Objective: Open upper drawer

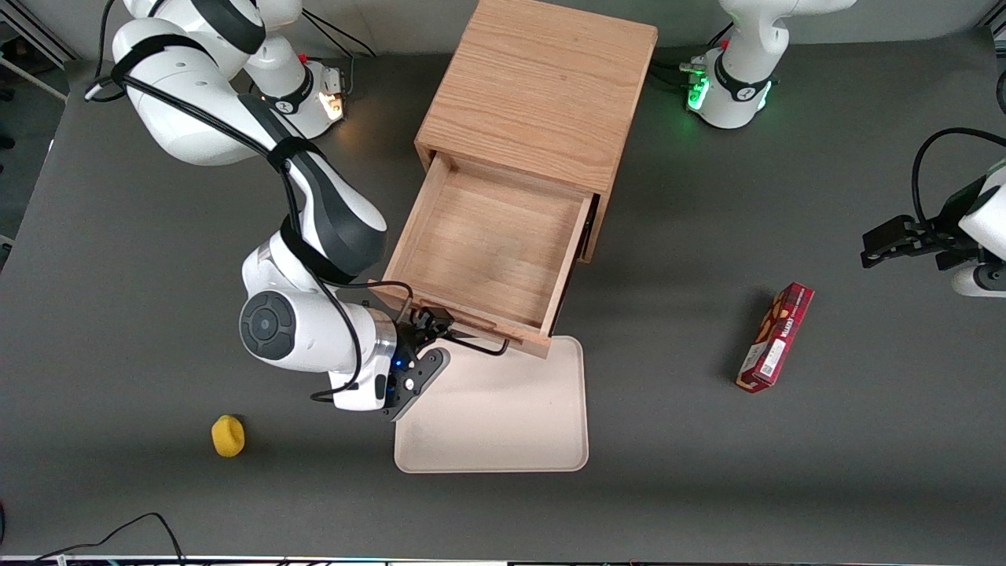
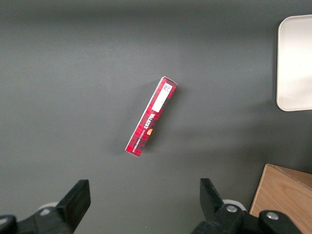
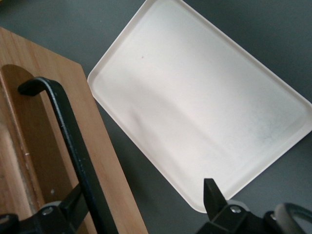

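My claw (image 1: 431, 324) sits at the front of the upper drawer (image 1: 487, 244), right at its black handle (image 1: 481, 346). In the wrist view the handle (image 3: 73, 146) runs between my two fingers (image 3: 214, 195) — they are spread wide, one on each side of the bar, not pinching it.

The upper drawer stands pulled far out of the oak cabinet (image 1: 542, 86), its bare wooden floor open to view. Its front edge hangs over the rim of a pale tray (image 1: 503, 424) that lies flat on the desk (image 1: 707, 472), nearer the front camera than the cabinet. From my wrist I see the drawer front (image 3: 102, 156) beside the tray (image 3: 204, 112), with a strip of dark desk between them.

A small yellow lump (image 1: 228, 436) rests on the desk toward my arm's end, well apart from the tray. A red box (image 1: 776, 336) lies on its side toward the parked arm's end of the desk, also well apart from the tray — the parked arm's camera shows it (image 2: 151, 116) alone on the dark surface.
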`<state>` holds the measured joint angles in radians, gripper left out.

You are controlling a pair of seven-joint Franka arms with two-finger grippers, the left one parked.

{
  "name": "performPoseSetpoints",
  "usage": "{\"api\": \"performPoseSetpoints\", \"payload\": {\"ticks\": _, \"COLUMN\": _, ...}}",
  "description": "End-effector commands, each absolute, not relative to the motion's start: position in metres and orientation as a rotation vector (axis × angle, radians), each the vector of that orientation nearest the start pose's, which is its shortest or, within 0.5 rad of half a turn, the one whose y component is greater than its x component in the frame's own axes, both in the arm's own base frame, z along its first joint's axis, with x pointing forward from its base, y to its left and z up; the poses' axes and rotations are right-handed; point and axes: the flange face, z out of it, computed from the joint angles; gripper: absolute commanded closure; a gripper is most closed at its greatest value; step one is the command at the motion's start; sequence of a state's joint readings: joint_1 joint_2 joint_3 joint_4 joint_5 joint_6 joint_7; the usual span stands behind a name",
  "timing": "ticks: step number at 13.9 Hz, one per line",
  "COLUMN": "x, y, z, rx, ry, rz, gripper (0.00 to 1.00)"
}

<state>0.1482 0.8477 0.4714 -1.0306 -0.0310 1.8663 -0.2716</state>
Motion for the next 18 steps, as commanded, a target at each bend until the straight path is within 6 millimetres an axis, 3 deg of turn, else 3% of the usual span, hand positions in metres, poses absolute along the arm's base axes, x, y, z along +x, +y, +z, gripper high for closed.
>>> {"api": "performPoseSetpoints", "payload": {"ticks": 1, "x": 0.709, "y": 0.322, "z": 0.401, "rx": -2.645, "ry": -1.039, "rz": -0.138, "gripper": 0.00}}
{"api": "performPoseSetpoints", "payload": {"ticks": 3, "x": 0.705, "y": 0.310, "z": 0.439, "rx": -2.655, "ry": -1.041, "rz": -0.166, "gripper": 0.00}}
{"api": "performPoseSetpoints", "payload": {"ticks": 5, "x": 0.689, "y": 0.308, "z": 0.495, "rx": -2.671, "ry": -1.062, "rz": -0.212, "gripper": 0.00}}
{"api": "performPoseSetpoints", "payload": {"ticks": 7, "x": 0.670, "y": 0.303, "z": 0.539, "rx": -2.689, "ry": -1.080, "rz": -0.219, "gripper": 0.00}}
{"api": "performPoseSetpoints", "payload": {"ticks": 12, "x": 0.618, "y": 0.265, "z": 0.635, "rx": -2.883, "ry": -0.746, "rz": -0.133, "gripper": 0.00}}
{"api": "performPoseSetpoints", "payload": {"ticks": 16, "x": 0.559, "y": 0.196, "z": 0.680, "rx": -3.028, "ry": -0.640, "rz": 0.216, "gripper": 0.00}}
{"api": "performPoseSetpoints", "payload": {"ticks": 17, "x": 0.541, "y": 0.187, "z": 0.695, "rx": -3.052, "ry": -0.606, "rz": 0.263, "gripper": 0.00}}
{"api": "performPoseSetpoints", "payload": {"ticks": 18, "x": 0.526, "y": 0.182, "z": 0.696, "rx": -3.095, "ry": -0.560, "rz": 0.315, "gripper": 0.00}}
